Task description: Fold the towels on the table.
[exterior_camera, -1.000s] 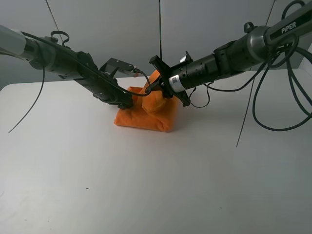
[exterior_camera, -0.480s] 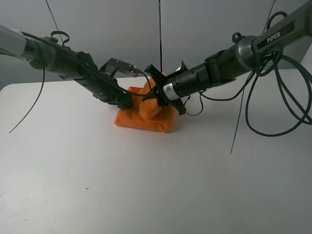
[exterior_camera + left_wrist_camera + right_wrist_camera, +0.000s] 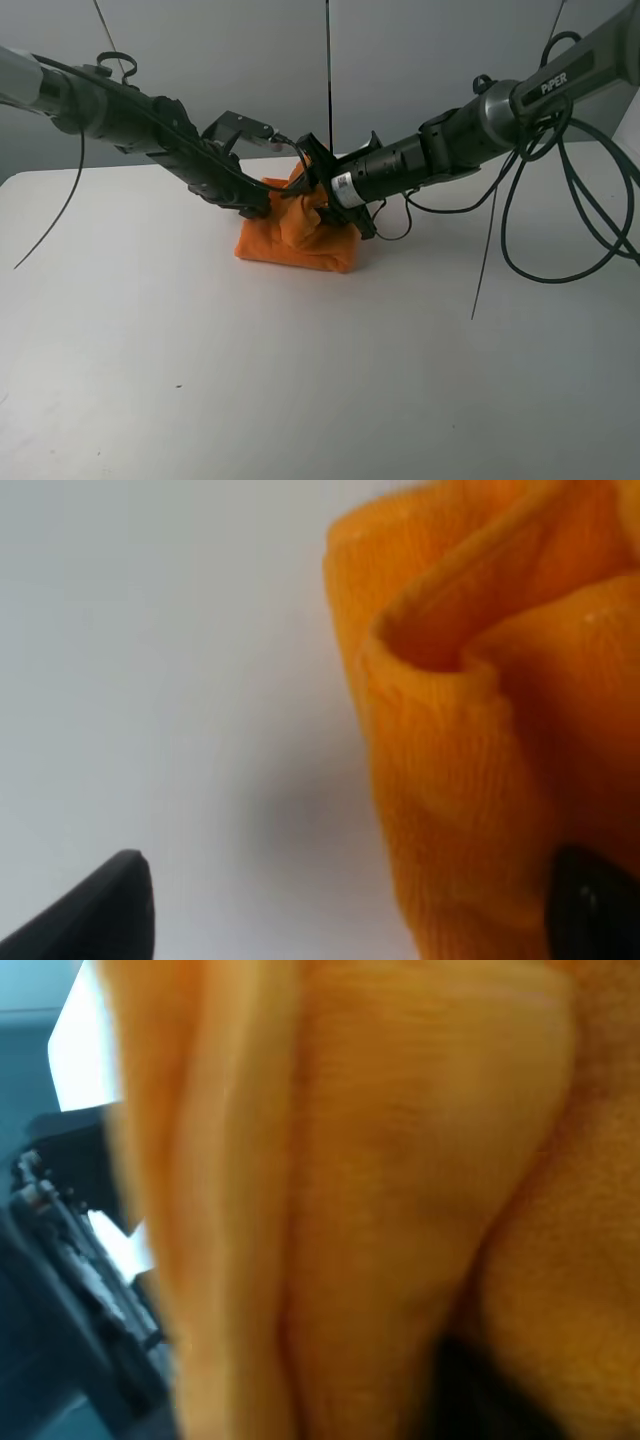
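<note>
The orange towel (image 3: 300, 238) lies bunched and partly folded on the white table (image 3: 200, 380), towards the back middle. My right gripper (image 3: 308, 184) is half open at a raised fold of the towel over the pile. In the right wrist view the towel (image 3: 400, 1160) fills most of the frame. My left gripper (image 3: 259, 204) is at the towel's left edge, low on the table. In the left wrist view its fingers (image 3: 110, 910) stand wide apart, with the towel's folded edge (image 3: 450, 760) between them.
Black cables (image 3: 500, 230) hang from the right arm down to the table at the right. A thin vertical cable (image 3: 329, 70) hangs behind the towel. The left arm's dark parts (image 3: 70, 1260) show beside the towel in the right wrist view.
My right gripper has moved left and a little down with the towel fold, drawing it over the pile towards the left gripper. The left gripper has barely moved.
</note>
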`<state>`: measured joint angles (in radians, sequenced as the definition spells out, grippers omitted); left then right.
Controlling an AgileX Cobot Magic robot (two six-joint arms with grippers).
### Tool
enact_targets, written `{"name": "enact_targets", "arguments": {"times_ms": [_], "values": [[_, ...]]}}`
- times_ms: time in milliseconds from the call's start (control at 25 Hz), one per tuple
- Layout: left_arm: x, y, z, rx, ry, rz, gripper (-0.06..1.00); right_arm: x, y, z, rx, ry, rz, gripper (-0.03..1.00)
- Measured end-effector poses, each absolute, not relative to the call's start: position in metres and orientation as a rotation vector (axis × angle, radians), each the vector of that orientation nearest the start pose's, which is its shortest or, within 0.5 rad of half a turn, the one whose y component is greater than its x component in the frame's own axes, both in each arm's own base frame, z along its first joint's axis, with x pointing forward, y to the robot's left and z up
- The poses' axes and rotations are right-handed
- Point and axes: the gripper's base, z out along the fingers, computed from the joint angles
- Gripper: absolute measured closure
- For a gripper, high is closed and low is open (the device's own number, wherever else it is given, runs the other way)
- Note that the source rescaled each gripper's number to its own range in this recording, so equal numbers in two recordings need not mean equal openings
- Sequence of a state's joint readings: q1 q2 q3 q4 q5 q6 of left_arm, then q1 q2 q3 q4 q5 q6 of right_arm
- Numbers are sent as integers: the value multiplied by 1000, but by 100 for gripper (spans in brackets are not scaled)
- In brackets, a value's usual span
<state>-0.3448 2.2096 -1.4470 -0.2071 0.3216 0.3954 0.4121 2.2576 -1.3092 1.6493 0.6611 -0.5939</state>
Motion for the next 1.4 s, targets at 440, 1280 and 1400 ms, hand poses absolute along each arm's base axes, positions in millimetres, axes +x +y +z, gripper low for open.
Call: {"name": "enact_targets", "arguments": {"times_ms": [440, 1280, 1400], "values": [[430, -86, 224, 475, 2364, -100, -6, 377, 232, 105, 421, 2605, 1476, 1], [381, -59, 315, 383, 2349, -115, -6, 362, 262, 186, -47, 2503, 1578, 1], [369, -57, 329, 383, 2355, -108, -6, 373, 234, 195, -70, 2517, 1430, 1]]}}
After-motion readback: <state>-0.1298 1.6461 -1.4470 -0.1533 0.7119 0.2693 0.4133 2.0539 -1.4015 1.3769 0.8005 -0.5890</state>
